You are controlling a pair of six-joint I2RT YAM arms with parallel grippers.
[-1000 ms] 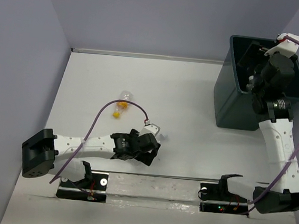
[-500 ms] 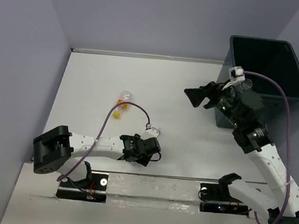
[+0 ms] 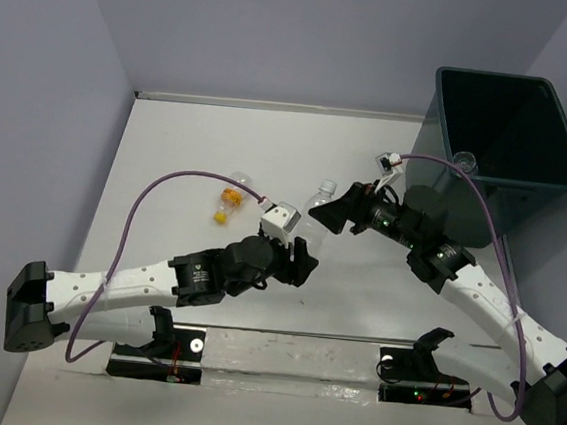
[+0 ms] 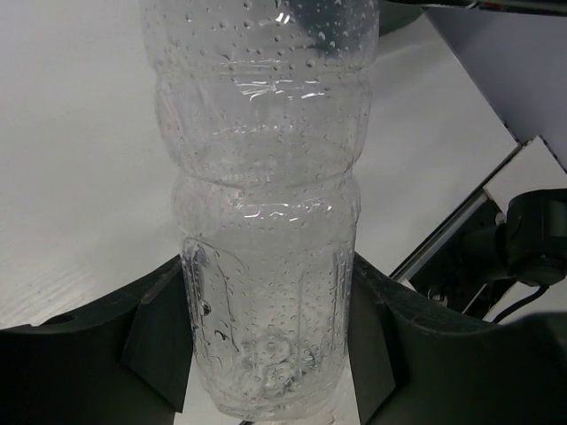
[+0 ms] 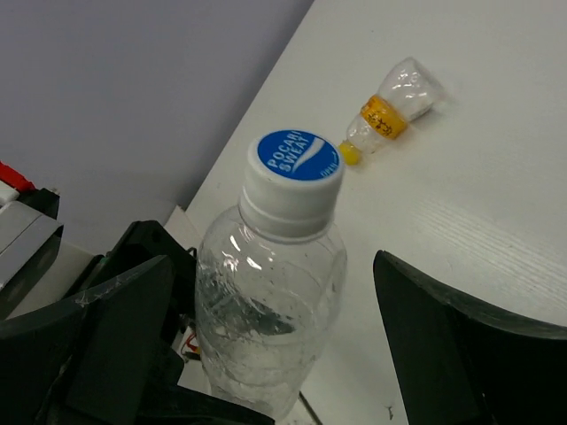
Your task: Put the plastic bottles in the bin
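So this looked like a mid-handoff. The left pincer (image 3: 297, 256) was pinching a clear bottle (image 4: 266, 204) low on its body, holding it upright around the middle of the surface (image 3: 170, 141), a bit toward the near edge. The right pincer (image 5: 266, 274) was spread wide either side of the cap end, not touching. The bin (image 3: 434, 197) sat at the far right corner. My guess: right has to clamp on before left lets go. A yellow-capped bottle (image 5: 394, 106) lay closer to the left edge.
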